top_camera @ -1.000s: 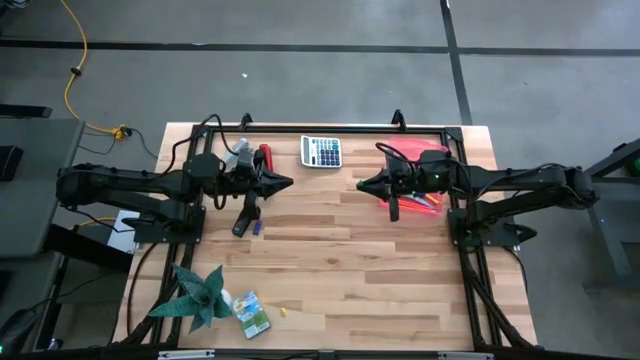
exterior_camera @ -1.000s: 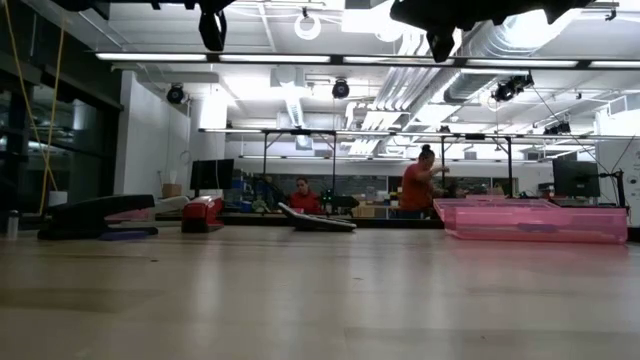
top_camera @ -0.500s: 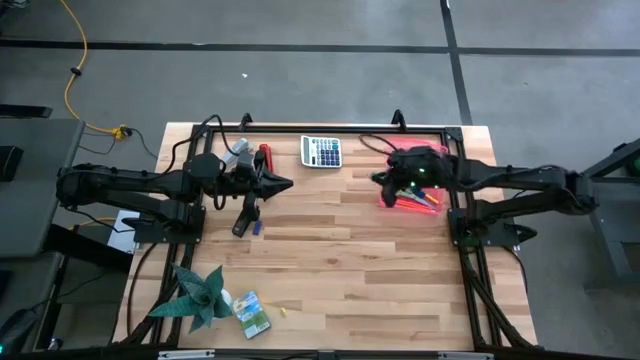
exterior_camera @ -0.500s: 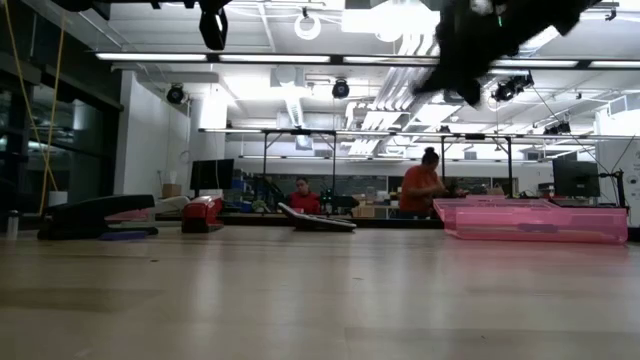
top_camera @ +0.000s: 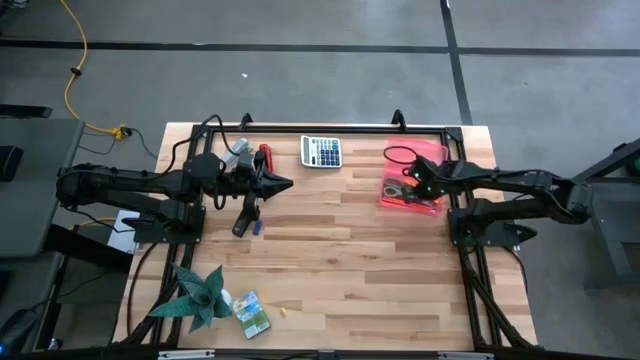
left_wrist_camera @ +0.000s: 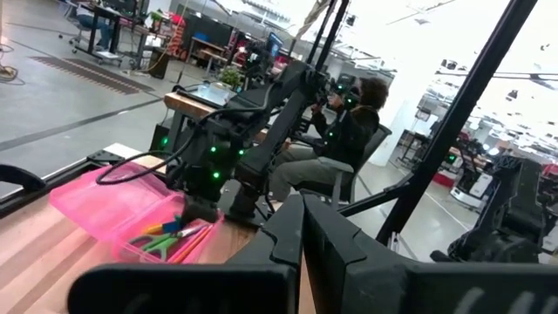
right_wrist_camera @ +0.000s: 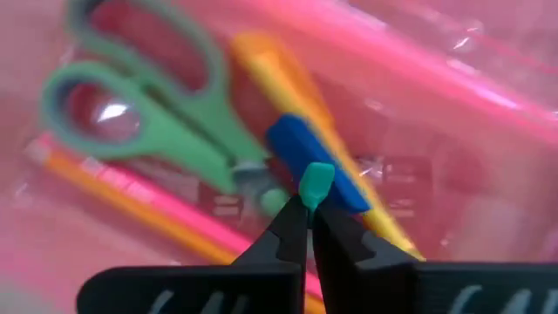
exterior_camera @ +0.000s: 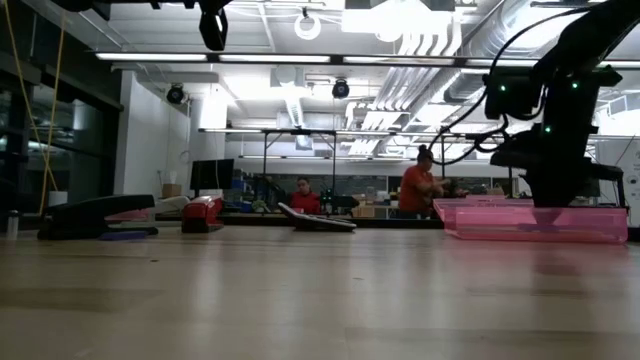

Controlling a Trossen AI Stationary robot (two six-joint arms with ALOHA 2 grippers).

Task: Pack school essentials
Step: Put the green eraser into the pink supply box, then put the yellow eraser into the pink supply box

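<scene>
Risk lies with the right gripper (right_wrist_camera: 307,214), pressed shut on a small green piece (right_wrist_camera: 316,181) low inside the pink box (top_camera: 432,152): releasing askew could jam it against the scissors (right_wrist_camera: 148,122). Left gripper (top_camera: 285,183) waits closed over the desk (top_camera: 350,270).

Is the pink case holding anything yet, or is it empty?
Holding items: the pink case contains green-handled scissors, an orange pencil and a blue piece.

Translucent pink tray (top_camera: 437,152) at two o'clock holds green-handled scissors (right_wrist_camera: 148,113), an orange pencil (right_wrist_camera: 113,196), a blue stick (right_wrist_camera: 314,166). Grey-white calculator (top_camera: 321,151) at twelve. Red stapler (top_camera: 266,158), black stapler (top_camera: 244,218), green-yellow crayon box (top_camera: 251,313).
</scene>
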